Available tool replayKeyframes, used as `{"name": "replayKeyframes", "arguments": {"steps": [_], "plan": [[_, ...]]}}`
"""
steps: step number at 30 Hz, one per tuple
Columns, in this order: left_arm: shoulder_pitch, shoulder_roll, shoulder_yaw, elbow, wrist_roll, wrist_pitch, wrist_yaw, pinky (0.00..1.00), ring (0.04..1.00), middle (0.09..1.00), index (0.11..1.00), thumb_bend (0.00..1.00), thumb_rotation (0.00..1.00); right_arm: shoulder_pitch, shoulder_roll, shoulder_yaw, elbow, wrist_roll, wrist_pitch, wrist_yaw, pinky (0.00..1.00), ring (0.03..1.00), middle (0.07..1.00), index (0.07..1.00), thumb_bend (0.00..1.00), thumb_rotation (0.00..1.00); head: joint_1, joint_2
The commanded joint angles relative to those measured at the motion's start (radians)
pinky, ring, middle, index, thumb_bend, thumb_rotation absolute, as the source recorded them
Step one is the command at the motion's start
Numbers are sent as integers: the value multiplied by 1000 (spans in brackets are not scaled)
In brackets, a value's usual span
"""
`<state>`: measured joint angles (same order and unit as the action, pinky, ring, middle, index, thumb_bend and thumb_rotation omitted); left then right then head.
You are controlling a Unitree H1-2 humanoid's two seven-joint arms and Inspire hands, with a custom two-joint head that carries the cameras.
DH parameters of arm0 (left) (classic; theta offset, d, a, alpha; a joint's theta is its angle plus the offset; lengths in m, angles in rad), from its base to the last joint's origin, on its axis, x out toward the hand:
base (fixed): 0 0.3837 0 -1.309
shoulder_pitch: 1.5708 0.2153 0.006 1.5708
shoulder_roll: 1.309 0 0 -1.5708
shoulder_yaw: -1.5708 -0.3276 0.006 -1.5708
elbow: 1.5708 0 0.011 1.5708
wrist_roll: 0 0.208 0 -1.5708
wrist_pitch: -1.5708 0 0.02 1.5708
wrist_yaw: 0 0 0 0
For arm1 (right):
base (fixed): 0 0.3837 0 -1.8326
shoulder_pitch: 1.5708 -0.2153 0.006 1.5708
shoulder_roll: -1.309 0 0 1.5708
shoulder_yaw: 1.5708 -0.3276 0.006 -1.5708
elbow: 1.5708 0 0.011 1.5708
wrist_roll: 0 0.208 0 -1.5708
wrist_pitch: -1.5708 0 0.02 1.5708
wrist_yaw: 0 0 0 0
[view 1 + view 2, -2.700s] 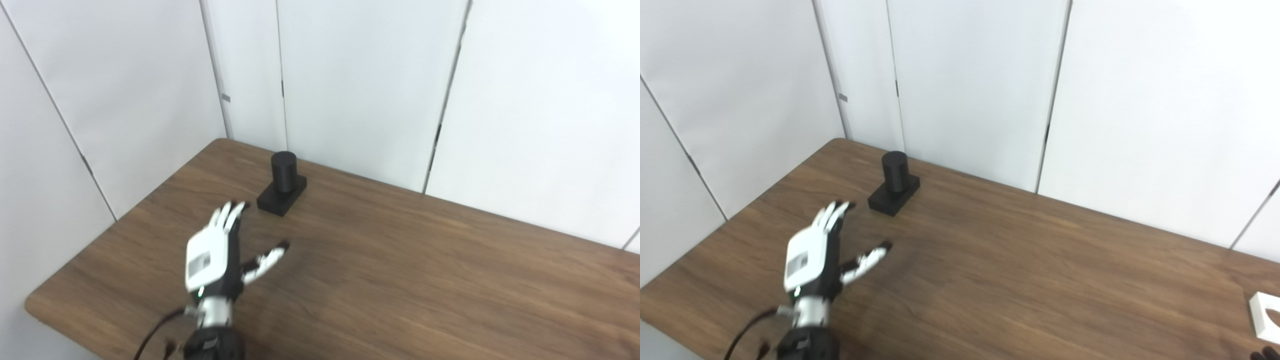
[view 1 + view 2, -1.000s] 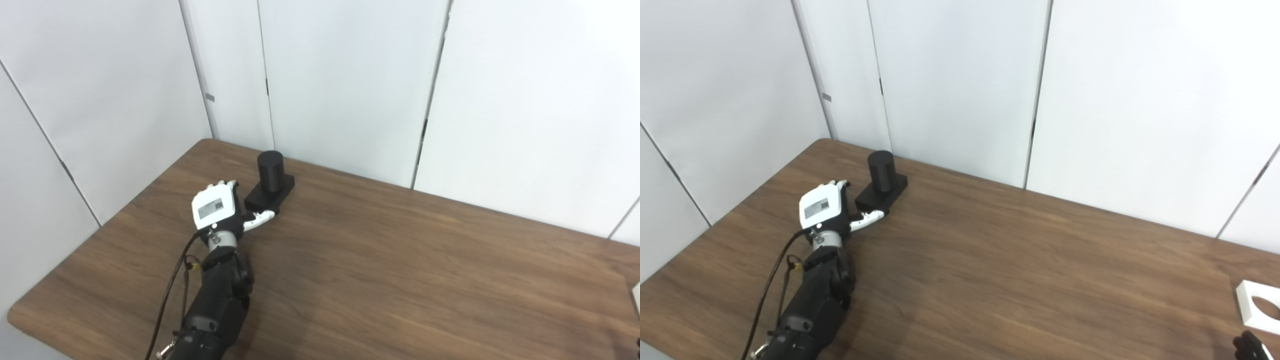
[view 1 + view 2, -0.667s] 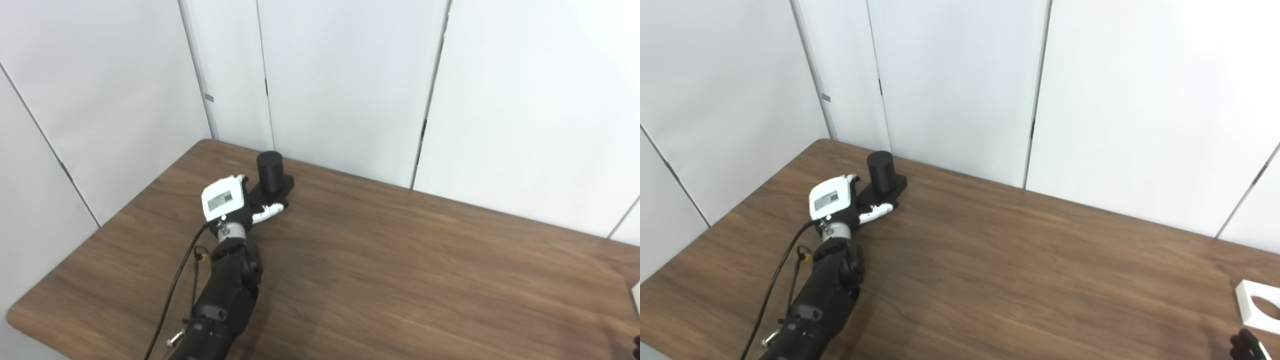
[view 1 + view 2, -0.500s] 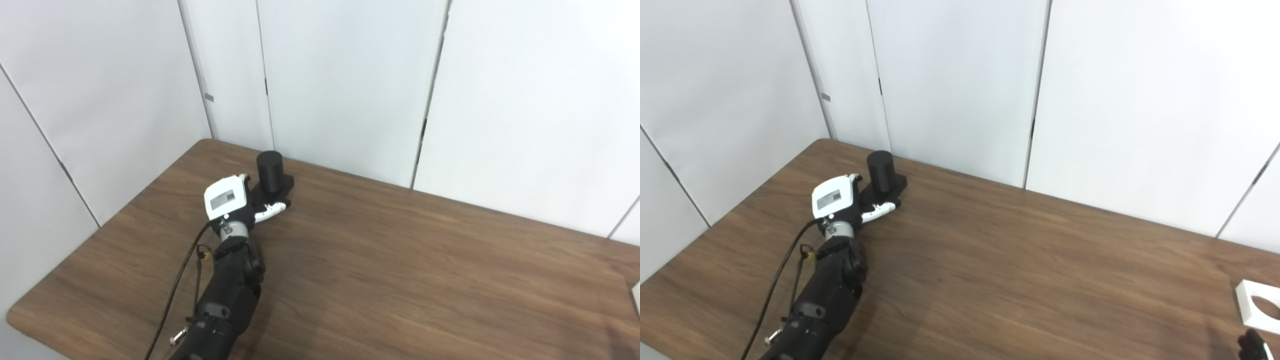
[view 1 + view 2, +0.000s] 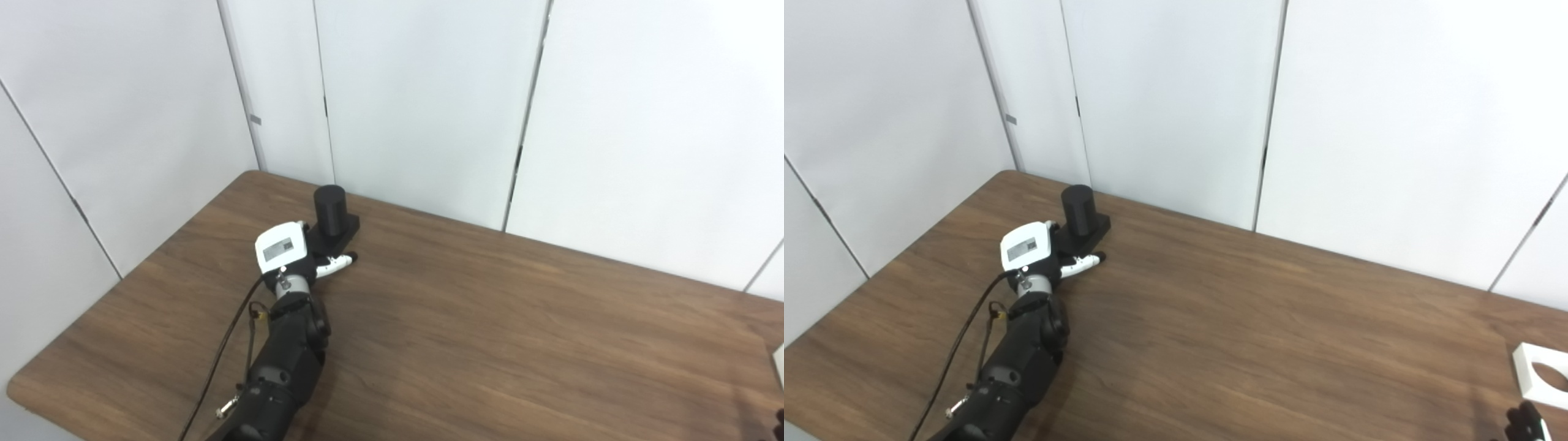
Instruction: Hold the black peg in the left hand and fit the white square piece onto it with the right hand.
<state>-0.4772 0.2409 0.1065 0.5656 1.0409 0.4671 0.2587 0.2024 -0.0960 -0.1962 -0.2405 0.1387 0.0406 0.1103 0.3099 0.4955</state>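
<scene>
The black peg (image 5: pixel 329 210) is a short upright cylinder on a black oblong base (image 5: pixel 340 231), standing on the wooden table near the far left corner. My left hand (image 5: pixel 288 252) lies against the near left side of the base, its white back up. Its thumb (image 5: pixel 335 262) stretches along the front of the base, and its fingers are hidden behind the hand. The white square piece (image 5: pixel 1540 375), with a round hole, lies flat at the table's right edge. Only the dark fingertips of my right hand (image 5: pixel 1525 424) show at the bottom right, just in front of the piece.
The wooden table (image 5: pixel 490 331) stands in a corner of white wall panels (image 5: pixel 429 104), which rise close behind the peg. A black cable (image 5: pixel 214 367) hangs along my left forearm.
My left hand has slid forward and to the right across the table until it rests against the peg's base. The peg and the white piece have not moved. The camera shifted early on.
</scene>
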Motion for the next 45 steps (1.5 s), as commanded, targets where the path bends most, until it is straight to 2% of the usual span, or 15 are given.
{"name": "replayKeyframes", "arguments": {"steps": [1,9,13,16,17,18,20,23,29,36,39,42,45], "plan": [[-53,21,-9,1,29,3,35,902,910,881,815,903,685,82,-23,4,-12,12,-16,14,1000,1000,972,978,812,1000,0,1],[-68,25,-16,36,43,3,54,878,889,854,779,865,650,83,-21,3,-16,12,-11,14,1000,1000,976,976,781,1000,-5,2],[-72,31,-34,46,4,3,91,848,857,811,724,798,561,81,-19,3,-19,14,-5,12,1000,1000,973,973,760,1000,-5,2],[-72,32,-42,54,-70,-13,160,816,828,768,579,747,384,80,-22,5,-16,16,-10,18,1000,1000,976,977,766,1000,-5,2],[-72,33,-44,59,-95,-24,183,815,825,757,532,634,235,80,-21,4,-15,19,-13,18,1000,1000,975,975,768,1000,-5,2],[-70,35,-46,62,-120,-39,207,813,819,743,502,564,137,79,-21,4,-14,19,-16,19,1000,1000,972,969,762,1000,-5,2],[-67,41,-54,70,-159,-63,249,800,805,719,484,529,74,79,-24,7,-12,14,-20,21,1000,1000,974,970,756,1000,-8,2],[-65,51,-68,85,-207,-77,278,789,793,697,479,518,46,80,-30,10,-12,4,-17,24,1000,1000,980,983,761,1000,-11,3],[-50,69,-97,66,-270,-75,279,772,799,713,481,518,47,78,-30,7,-12,11,-15,33,1000,1000,986,986,721,1000,-15,5],[-29,80,-126,32,-322,-87,272,757,796,724,482,519,47,74,-28,7,-8,5,-14,32,1000,1000,988,983,719,1000,-28,10],[1,99,-151,-26,-354,-125,202,778,815,744,484,515,46,77,-25,14,-14,-23,-13,23,1000,1000,982,983,717,1000,-48,17],[47,119,-185,-118,-379,-156,129,738,800,729,486,514,49,81,-13,15,-30,-40,8,11,1000,1000,976,980,723,1000,-73,25],[115,132,-220,-253,-393,-177,57,683,782,714,487,512,52,83,1,16,-42,-48,12,2,1000,1000,967,984,653,1000,-97,36]]}}
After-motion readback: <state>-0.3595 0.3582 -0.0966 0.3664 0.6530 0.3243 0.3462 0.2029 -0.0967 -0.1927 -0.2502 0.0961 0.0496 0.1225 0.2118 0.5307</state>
